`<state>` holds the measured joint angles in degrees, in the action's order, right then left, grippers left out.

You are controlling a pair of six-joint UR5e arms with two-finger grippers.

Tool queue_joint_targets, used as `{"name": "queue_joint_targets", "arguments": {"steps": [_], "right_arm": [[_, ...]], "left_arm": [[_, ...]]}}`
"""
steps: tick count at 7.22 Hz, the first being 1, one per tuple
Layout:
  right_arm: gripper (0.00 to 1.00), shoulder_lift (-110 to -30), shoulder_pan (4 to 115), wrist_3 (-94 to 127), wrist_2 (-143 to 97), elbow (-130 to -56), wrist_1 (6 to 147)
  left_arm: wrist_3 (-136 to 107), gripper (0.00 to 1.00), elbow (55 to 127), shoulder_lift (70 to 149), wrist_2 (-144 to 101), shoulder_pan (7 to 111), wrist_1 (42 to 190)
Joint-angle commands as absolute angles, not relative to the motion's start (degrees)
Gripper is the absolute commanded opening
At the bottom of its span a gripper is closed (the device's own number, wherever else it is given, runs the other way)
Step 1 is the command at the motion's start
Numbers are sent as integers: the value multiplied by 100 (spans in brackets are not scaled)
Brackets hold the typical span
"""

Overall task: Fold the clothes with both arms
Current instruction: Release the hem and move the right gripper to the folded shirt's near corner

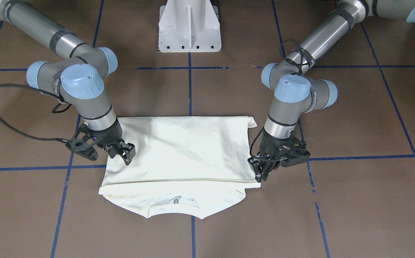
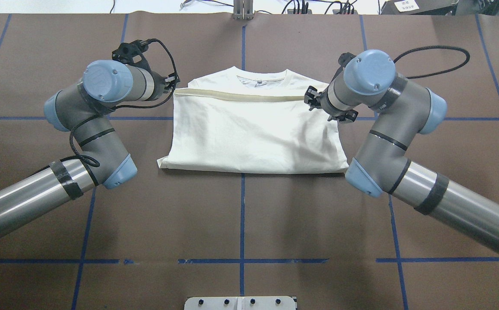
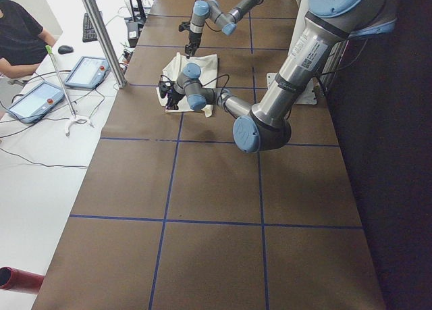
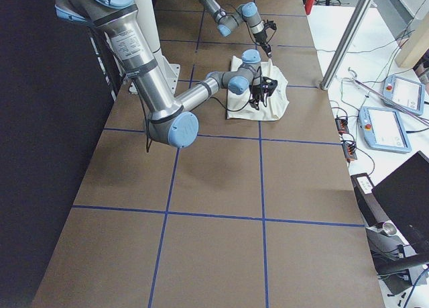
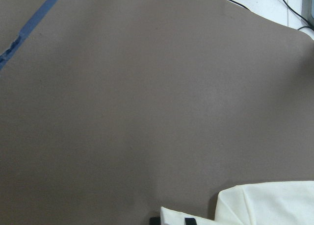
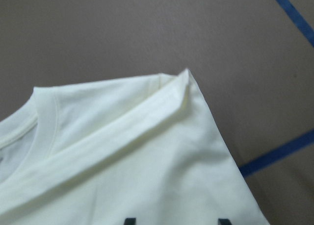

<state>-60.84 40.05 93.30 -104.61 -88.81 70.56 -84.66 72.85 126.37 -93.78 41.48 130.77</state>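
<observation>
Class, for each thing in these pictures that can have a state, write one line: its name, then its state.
T-shirt: folded once, lying flat on the table, neckline left uncovered.
Right gripper: open, above the shirt's side edge.
Left gripper: at the corner of the folded layer, partly open.

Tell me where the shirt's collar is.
In the overhead view the collar lies at the far edge of the T-shirt, just beyond the folded-over hem, on the central tape line.
</observation>
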Motion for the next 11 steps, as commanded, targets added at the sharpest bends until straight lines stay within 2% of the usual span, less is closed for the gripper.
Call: {"name": "queue_joint_targets", "arguments": {"steps": [1, 3, 8, 9, 10, 11], "right_arm": [[63, -7019, 3718, 9791, -10485, -9866, 7058], [63, -7356, 3569, 9930, -10442, -10011, 7058], [63, -7453, 3411, 10063, -10450, -10055, 7058], [57, -7453, 3349, 10229, -10441, -10055, 7058], [19, -7453, 3331, 10544, -10459, -10063, 7058], [0, -7453, 3322, 10599, -10468, -10124, 7058]], "left_arm": [[-8464, 29, 7277, 12604, -9378, 4148, 13096], [-8481, 29, 7295, 12612, -9378, 4140, 13087], [-8481, 29, 7295, 12621, -9378, 4131, 13069], [-8481, 29, 7295, 12621, -9378, 4131, 13061], [-8481, 29, 7295, 12621, -9378, 4131, 13061], [-8481, 29, 7295, 12621, -9369, 4131, 13061]]}}
